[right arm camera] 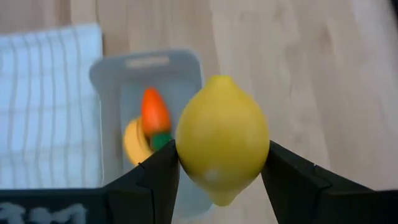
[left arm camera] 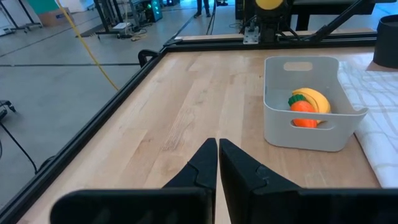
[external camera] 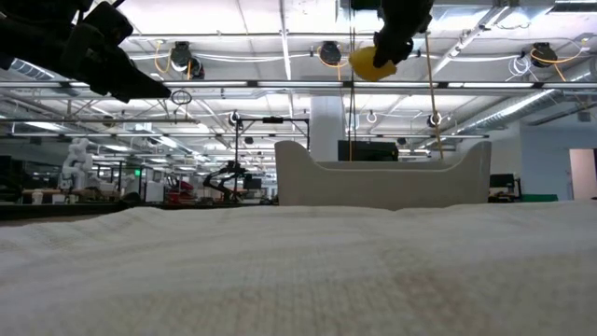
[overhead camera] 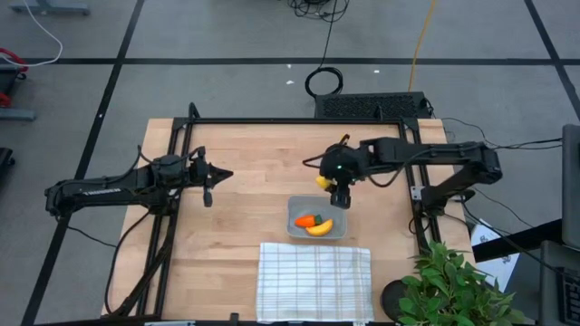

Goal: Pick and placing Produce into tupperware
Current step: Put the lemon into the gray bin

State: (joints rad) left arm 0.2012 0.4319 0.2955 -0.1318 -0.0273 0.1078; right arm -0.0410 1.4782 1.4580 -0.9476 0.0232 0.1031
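— Wooden counter [overhead camera: 254, 172]: what's on the left?
— Left tool [overhead camera: 210, 186], clenched on nothing, hanging well apart from the tupperware [overhead camera: 295, 210].
— And rightward?
— Carrot [overhead camera: 307, 220] and banana [overhead camera: 320, 228] lie inside it; right tool [overhead camera: 339, 194], raised just beside it, grasps the lemon [right arm camera: 222, 148].

No legible text or labels

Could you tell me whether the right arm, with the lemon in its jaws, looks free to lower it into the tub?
Probably yes. The right gripper holds the lemon up high beside the tub. The tub is open-topped, holding only a carrot and banana. The left gripper waits far off.
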